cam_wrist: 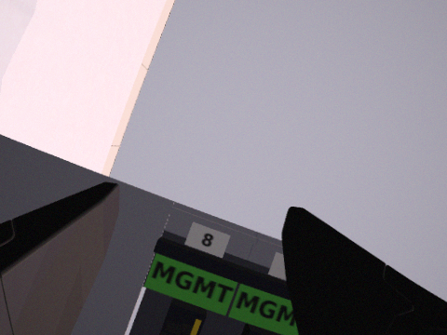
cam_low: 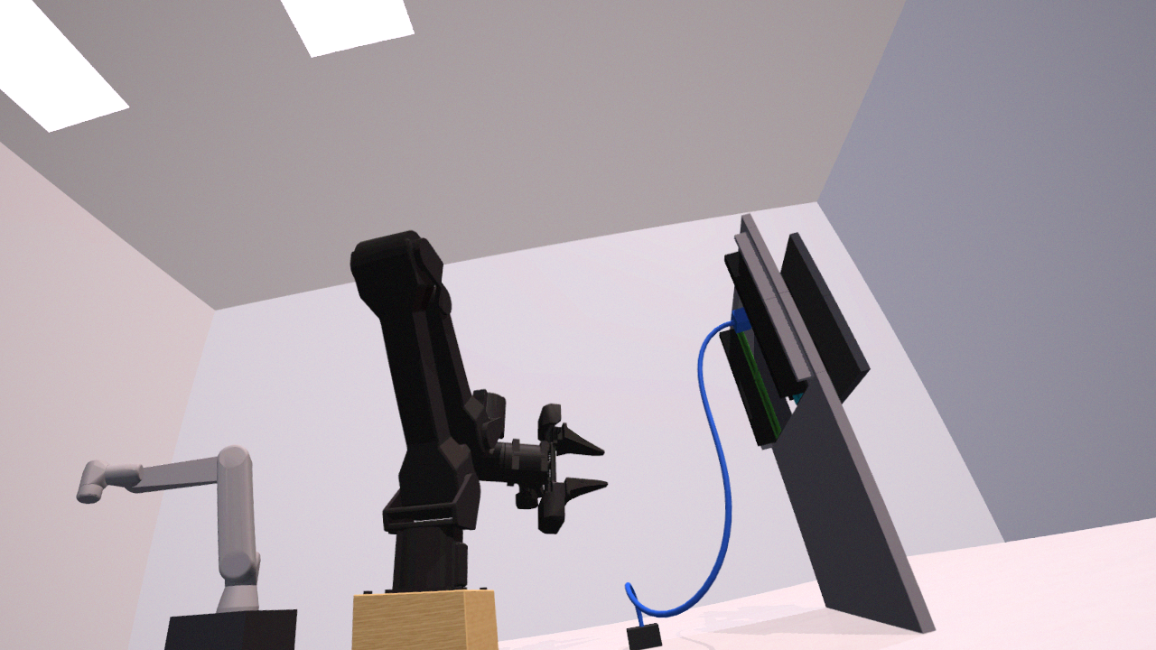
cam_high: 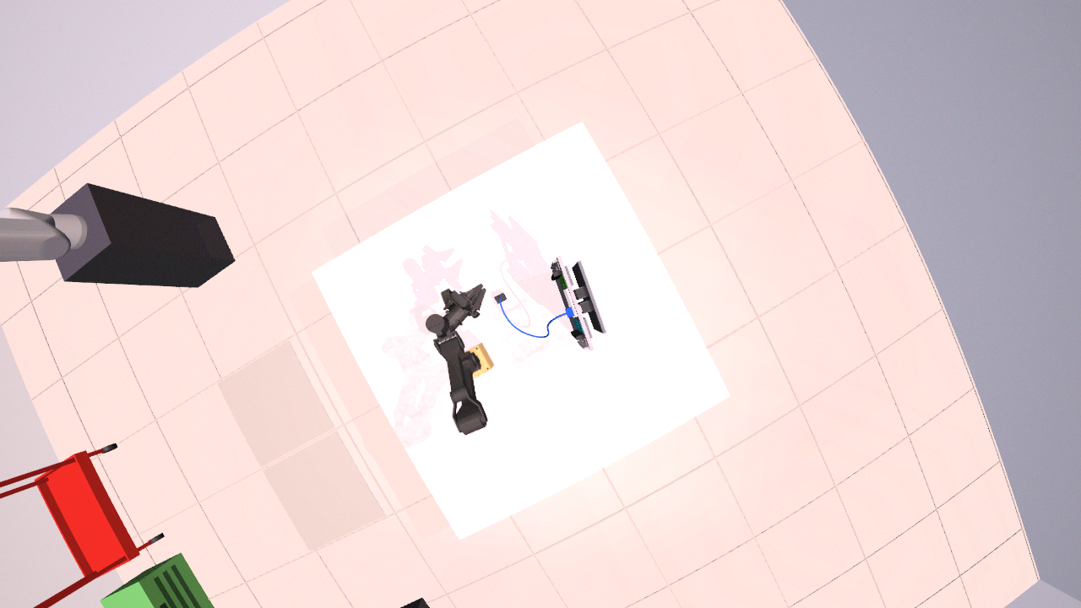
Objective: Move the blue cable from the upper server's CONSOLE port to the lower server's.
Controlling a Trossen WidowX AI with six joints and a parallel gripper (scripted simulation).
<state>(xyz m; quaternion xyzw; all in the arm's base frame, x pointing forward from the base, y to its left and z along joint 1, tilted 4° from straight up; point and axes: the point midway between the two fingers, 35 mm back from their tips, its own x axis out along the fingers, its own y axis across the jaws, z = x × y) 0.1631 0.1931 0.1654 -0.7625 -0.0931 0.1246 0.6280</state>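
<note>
A black robot arm [cam_high: 457,362] [cam_low: 420,356] is standing on a wooden block [cam_high: 483,361] [cam_low: 420,620] on a white bench [cam_high: 605,423] [cam_low: 1050,581], reaching toward an upright dark panel [cam_low: 840,517]. Its end effector [cam_high: 484,293] [cam_low: 606,468] [cam_wrist: 203,210] is hanging well apart from the panel, fingers partly open, holding nothing. A blue plug [cam_high: 569,311] [cam_low: 741,320] is sitting at the equipment on the panel's front, and its blue cable [cam_high: 521,331] [cam_low: 717,436] is drooping to a small black block [cam_high: 499,295] [cam_low: 644,636] on the bench.

The task is apparently at its approach stage: the plug is seemingly sitting in its starting port. Gripping it, squeezing the tab, pulling, inserting in the lower server and letting go are all remaining.

The CONSOLE labels, both sockets and the plug's tab are too small or hidden to make out. The wrist view is showing green MGMT labels [cam_wrist: 193,280] and a number 8 tag [cam_wrist: 207,240]; the right-hand finger is covering part of the next label, the lower edge is cutting off the ports, and no plug is visible there.
</note>
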